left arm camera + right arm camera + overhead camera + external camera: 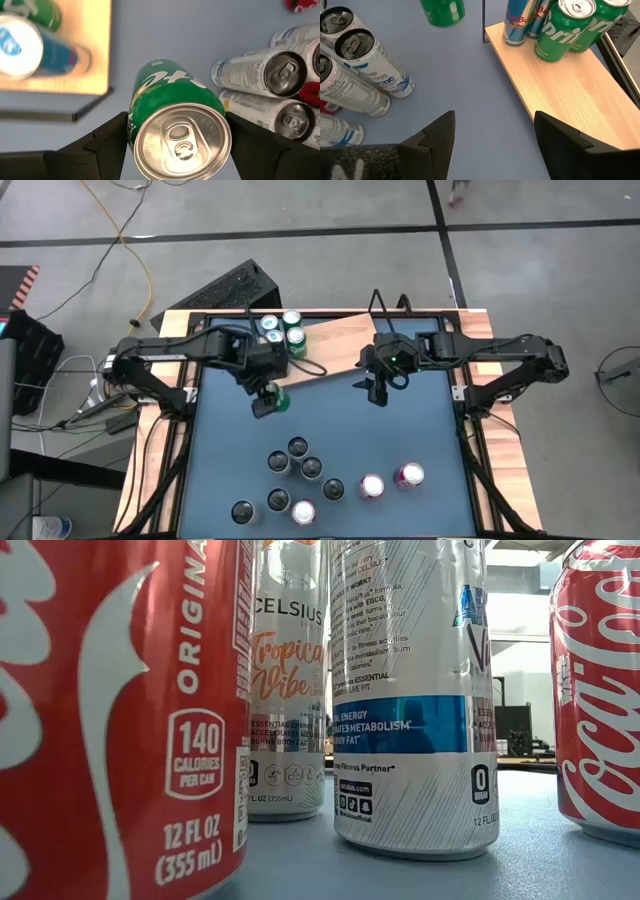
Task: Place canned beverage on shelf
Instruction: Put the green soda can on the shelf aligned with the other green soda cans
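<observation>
Counting four cans [281, 332] on shelf [340, 345], one in left claw [270, 400].

Blue table [420, 430], loose cans [300, 472], wooden shelf [340, 352] bearing four cans [281, 330]

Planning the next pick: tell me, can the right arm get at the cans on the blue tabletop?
Probably yes: the right gripper is open and empty, and bare tabletop lies between it and the cans.

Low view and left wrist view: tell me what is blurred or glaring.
Low view: the nearest red can fills the left side, soft-edged, and bright windows wash out the room behind. Left wrist view: the green can in the left pincer is sharp, its lid glinting; the shelf and its cans are blurred.
</observation>
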Motion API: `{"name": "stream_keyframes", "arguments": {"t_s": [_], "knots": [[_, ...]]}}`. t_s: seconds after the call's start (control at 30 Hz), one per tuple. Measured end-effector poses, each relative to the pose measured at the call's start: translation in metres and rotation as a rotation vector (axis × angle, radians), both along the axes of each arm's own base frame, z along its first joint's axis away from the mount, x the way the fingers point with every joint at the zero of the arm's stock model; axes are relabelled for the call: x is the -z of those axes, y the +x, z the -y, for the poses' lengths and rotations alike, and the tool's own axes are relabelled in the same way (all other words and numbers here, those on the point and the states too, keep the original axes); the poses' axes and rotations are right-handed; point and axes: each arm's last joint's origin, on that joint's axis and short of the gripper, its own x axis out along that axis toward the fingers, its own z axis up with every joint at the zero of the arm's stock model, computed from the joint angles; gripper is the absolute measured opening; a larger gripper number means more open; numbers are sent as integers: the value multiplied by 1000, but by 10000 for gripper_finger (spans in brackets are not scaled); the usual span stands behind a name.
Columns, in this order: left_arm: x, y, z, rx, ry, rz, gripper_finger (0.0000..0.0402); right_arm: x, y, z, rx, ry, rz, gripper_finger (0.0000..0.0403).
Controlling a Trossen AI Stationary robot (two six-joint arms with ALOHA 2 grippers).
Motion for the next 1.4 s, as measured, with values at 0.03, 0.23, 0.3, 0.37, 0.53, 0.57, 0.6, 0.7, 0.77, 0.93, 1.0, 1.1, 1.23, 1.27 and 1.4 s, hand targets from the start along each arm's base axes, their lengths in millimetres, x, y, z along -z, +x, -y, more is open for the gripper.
{"name": "stream_keyframes", "arguments": {"t_s": [0.03,0.23,0.3,0.37,0.53,0.57,0.6,0.7,0.77,0.93,1.0,1.1,1.23,1.27,1.4], "knots": [[2,3,-3,13,6,-3,268,0,0,0,3,3,0,256],[18,25,-28,41,57,-37,268,0,0,0,11,9,1,256],[19,34,-34,63,70,-50,268,0,0,0,11,9,1,256],[14,45,-37,91,85,-32,268,0,0,0,16,14,2,256],[7,70,-47,171,188,-28,268,0,0,0,21,20,3,256],[9,75,-51,183,202,-47,268,0,0,0,23,23,3,256],[11,79,-55,192,208,-59,268,0,0,0,26,26,3,256],[17,90,-69,210,214,-73,268,0,-1,0,27,26,-2,256],[23,94,-79,223,216,-87,268,1,-1,0,26,27,-4,256],[30,97,-95,228,207,-99,268,0,0,0,29,28,2,256],[31,95,-97,236,202,-116,268,0,0,0,29,28,2,256],[32,95,-99,233,207,-117,268,0,0,0,29,28,3,256],[39,97,-99,239,190,-157,268,0,0,0,28,28,4,256],[46,100,-100,245,191,-187,268,0,0,0,28,28,4,256],[68,109,-103,260,173,-271,268,-1,0,0,27,27,9,256]]}}
